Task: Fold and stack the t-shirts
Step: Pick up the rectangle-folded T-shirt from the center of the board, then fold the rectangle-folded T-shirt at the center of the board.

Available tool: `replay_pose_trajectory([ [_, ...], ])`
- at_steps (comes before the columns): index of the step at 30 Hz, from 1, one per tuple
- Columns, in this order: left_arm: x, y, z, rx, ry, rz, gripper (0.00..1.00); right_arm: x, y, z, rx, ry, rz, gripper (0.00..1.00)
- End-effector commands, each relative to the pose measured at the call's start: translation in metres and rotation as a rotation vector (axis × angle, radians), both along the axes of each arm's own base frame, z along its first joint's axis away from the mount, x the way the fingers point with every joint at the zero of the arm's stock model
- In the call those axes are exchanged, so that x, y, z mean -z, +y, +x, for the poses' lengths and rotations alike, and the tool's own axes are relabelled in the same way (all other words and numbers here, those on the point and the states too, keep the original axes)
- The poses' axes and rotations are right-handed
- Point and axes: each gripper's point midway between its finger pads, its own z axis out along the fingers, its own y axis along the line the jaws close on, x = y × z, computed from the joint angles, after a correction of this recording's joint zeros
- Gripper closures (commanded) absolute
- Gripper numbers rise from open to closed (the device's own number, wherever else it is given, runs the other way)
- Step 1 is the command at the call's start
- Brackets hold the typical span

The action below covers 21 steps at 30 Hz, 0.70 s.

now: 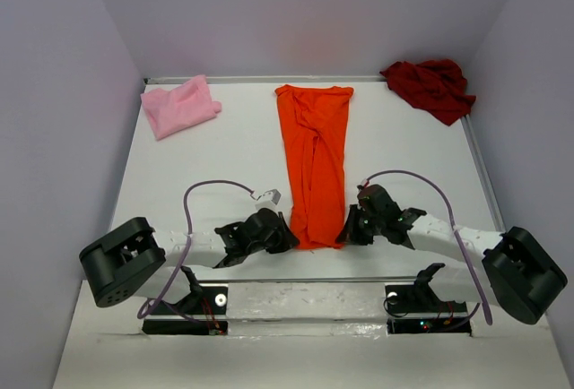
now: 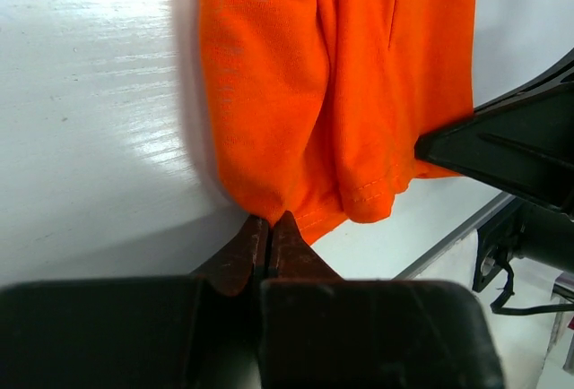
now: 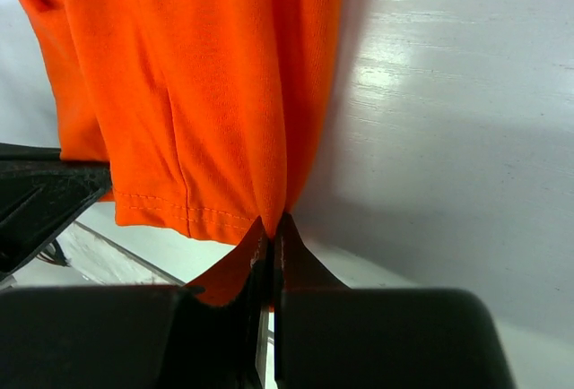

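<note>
The bright orange t-shirt lies as a long narrow strip down the middle of the white table. My left gripper is shut on its near left corner. My right gripper is shut on its near right corner. The near hem hangs a little above the table between the two grippers. The light pink t-shirt lies crumpled at the back left. The dark red t-shirt lies crumpled at the back right corner.
The table's near edge runs a little nearer to me than both grippers. A metal rail lines the right side of the table, and grey walls close it in. The right gripper's black finger shows in the left wrist view.
</note>
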Motion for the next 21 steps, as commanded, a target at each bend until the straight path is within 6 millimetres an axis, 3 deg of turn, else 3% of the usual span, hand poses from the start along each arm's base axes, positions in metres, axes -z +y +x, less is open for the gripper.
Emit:
replay_pose_trajectory([
  [1, 0.000, 0.004, 0.000, -0.003, -0.025, 0.008, 1.00, -0.002, 0.000, 0.004, -0.002, -0.032, -0.017, 1.00],
  [6, -0.006, 0.007, 0.000, 0.001, -0.037, 0.012, 1.00, -0.008, -0.005, 0.001, -0.007, -0.042, -0.028, 1.00],
  [10, -0.015, 0.009, 0.000, 0.002, -0.049, 0.013, 1.00, -0.029, -0.006, 0.008, -0.005, -0.103, -0.022, 1.00],
  [17, -0.071, 0.006, 0.028, -0.043, -0.206, 0.005, 1.00, -0.071, 0.000, 0.037, -0.003, -0.219, -0.047, 1.00],
  [21, -0.086, 0.004, 0.041, -0.061, -0.252, 0.040, 1.00, -0.085, 0.004, 0.058, 0.000, -0.279, -0.082, 1.00],
])
